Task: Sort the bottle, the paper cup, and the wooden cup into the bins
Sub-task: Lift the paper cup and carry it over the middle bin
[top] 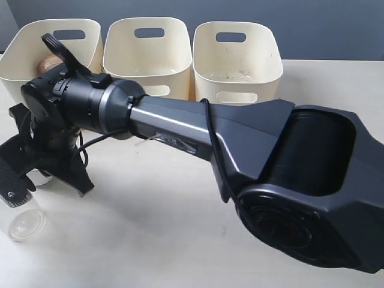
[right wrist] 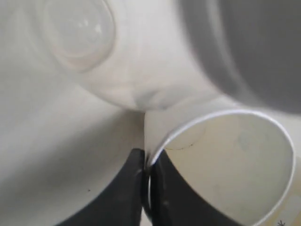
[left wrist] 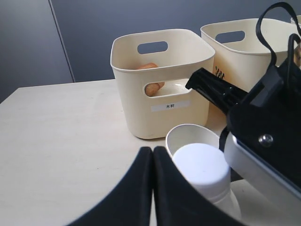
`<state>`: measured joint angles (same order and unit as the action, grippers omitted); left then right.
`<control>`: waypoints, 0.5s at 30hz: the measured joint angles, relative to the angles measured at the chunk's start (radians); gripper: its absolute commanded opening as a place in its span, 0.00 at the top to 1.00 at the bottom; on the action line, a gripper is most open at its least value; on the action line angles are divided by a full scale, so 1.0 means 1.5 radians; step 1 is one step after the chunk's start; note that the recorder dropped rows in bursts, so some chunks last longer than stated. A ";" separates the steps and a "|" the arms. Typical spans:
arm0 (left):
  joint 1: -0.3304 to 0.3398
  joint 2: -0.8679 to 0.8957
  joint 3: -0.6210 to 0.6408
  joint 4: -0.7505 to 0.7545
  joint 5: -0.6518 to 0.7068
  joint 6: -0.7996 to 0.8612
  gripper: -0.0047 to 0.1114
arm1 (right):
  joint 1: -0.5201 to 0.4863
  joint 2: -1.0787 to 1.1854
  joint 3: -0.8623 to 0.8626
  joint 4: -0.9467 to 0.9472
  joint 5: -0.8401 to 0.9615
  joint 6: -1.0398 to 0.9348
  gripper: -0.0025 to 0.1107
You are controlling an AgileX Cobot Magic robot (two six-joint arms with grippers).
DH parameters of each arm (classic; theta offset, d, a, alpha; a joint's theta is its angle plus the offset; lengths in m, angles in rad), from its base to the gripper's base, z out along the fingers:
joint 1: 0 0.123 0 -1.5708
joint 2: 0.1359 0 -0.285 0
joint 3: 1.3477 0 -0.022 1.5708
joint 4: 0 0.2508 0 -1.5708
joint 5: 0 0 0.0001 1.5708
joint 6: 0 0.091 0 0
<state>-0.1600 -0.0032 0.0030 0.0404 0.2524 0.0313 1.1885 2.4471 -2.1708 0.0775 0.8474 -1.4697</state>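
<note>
My right gripper (right wrist: pixel 146 157) is shut on the rim of the white paper cup (right wrist: pixel 230 165), one finger inside and one outside. The cup tilts, its mouth facing the right wrist camera. My right arm reaches across to the table's left side, gripper (top: pixel 36 174) low over the paper cup (top: pixel 41 178). The clear bottle (top: pixel 24 225) is just beside it; its white cap (left wrist: pixel 202 172) sits right in front of the paper cup (left wrist: pixel 190 136). My left gripper (left wrist: pixel 153 157) is shut on nothing, close by the cap. The brown wooden cup (left wrist: pixel 151 87) lies in the left bin (left wrist: pixel 160 108).
Three cream bins stand in a row at the back: left (top: pixel 24 60), middle (top: pixel 148 57), right (top: pixel 237 66). The right arm's bulky black forearm (top: pixel 288 162) crosses the table in front of them. The table stretches well to the left of the bottle.
</note>
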 measured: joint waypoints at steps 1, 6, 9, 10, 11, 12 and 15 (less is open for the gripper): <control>0.000 0.000 0.000 0.000 0.000 0.000 0.96 | 0.000 0.000 0.000 -0.009 0.004 0.005 0.98; 0.000 0.000 0.000 0.000 0.000 0.000 0.96 | 0.000 -0.001 0.000 -0.116 0.055 0.098 0.98; 0.000 0.000 0.000 0.000 0.000 0.000 0.96 | 0.000 -0.013 0.000 -0.157 0.103 0.138 0.98; 0.000 0.000 0.000 0.000 0.000 0.000 0.96 | 0.000 -0.018 0.000 -0.159 0.113 0.145 0.98; 0.000 0.000 0.000 0.000 0.000 0.000 0.96 | 0.000 -0.024 0.000 -0.159 0.121 0.152 0.98; 0.000 0.000 0.000 0.000 0.000 0.000 0.96 | 0.000 -0.033 0.000 -0.159 0.127 0.157 0.98; 0.000 0.000 0.000 0.001 0.000 0.000 0.96 | 0.000 -0.061 0.000 -0.154 0.136 0.172 0.98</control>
<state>-0.1600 -0.0032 0.0030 0.0425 0.2524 0.0313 1.1889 2.3555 -2.1708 -0.1540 1.0508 -1.2118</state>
